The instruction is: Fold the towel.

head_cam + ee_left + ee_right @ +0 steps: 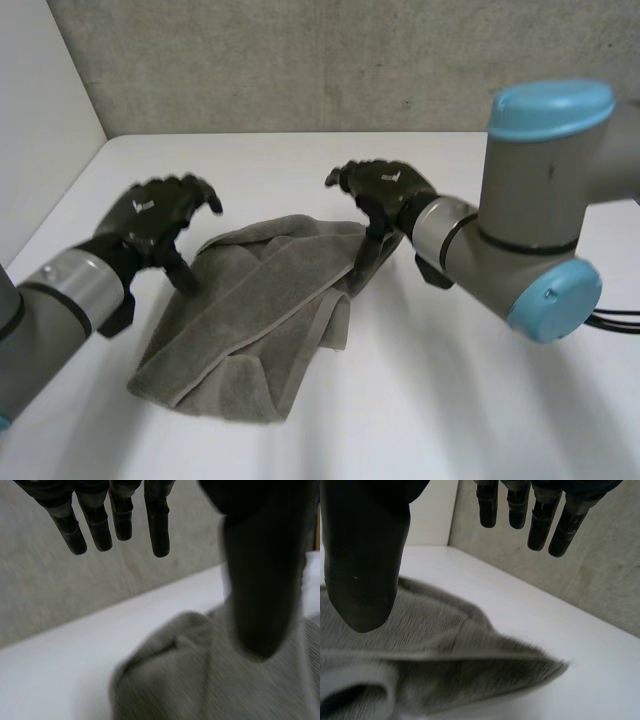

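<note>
Above the far left corner of the towel [250,320], the left hand [150,222] hangs slack. Its fingers [159,527] are loosely extended and well apart from the thumb [262,580], with nothing between them. The thumb points down at the cloth; whether its tip touches I cannot tell. Across from it, the right hand [385,190] is over the far right corner. It too is spread wide and holds nothing, and its thumb reaches down toward the hem.

Beneath both hands, the grey towel lies rumpled on the white table [480,400]. It runs slantwise from the hands toward the near left, and one side is already turned over on itself along a thick hem. A concrete wall [300,60] stands behind the table.

By the look of it, the towel is light, soft terry. It will sag and drape rather than keep any shape, and it should cling a little to the fingers rather than slip. A pinch at a single point would probably bunch it. The better hold seems to be the two far corners, one for each hand, thumb under the hem and fingers on top. The edge could then be drawn taut between them before it is carried over.
</note>
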Robot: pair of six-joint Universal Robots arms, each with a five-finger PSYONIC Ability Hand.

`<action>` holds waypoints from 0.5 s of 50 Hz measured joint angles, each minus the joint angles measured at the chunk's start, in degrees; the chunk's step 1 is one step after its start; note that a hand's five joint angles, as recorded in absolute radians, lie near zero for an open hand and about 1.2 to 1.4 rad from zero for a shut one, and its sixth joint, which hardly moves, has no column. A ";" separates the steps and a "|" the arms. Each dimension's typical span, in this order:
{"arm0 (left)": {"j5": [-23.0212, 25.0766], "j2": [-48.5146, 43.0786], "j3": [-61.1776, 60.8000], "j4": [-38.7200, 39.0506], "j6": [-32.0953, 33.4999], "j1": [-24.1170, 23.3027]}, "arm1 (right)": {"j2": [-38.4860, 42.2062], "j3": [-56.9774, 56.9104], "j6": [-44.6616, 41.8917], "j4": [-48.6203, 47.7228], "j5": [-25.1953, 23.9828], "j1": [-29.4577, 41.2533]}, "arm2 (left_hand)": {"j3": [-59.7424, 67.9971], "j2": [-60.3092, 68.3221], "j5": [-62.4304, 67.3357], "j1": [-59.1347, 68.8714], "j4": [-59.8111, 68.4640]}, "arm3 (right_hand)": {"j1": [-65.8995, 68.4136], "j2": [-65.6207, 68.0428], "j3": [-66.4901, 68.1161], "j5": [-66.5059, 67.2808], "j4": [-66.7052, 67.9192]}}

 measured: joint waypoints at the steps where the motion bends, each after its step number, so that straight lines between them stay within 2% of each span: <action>1: -0.04 0.03 -0.68 -0.71 0.09 -0.14 | 0.21 1.04 -0.79 -0.98 -0.36 0.13 | 0.00 0.00 0.00 0.00 0.00 | 0.01 0.00 0.00 0.00 0.00; 10: -0.23 0.06 -8.11 -2.66 0.71 0.17 | 3.87 3.81 -9.81 -7.37 -2.05 2.93 | 0.00 0.00 0.00 0.00 0.00 | 3.32 2.93 2.33 3.63 2.03; 16: -1.74 -3.09 -11.29 1.45 0.77 0.57 | 8.92 1.31 -15.06 -8.17 -1.66 4.48 | 0.00 0.00 0.06 0.00 0.00 | 22.19 22.37 21.85 22.67 21.24; 20: -3.87 -6.32 -11.84 3.92 0.78 0.58 | 11.87 -0.63 -16.86 -8.10 -1.31 4.68 | 0.00 0.00 0.05 0.00 0.00 | 27.22 27.05 26.62 26.97 25.96; 25: -6.66 -9.79 -11.51 5.41 1.69 0.17 | 14.54 -2.89 -18.16 -7.99 -0.61 4.25 | 0.00 0.00 0.09 0.00 0.00 | 39.59 39.27 38.55 39.03 38.04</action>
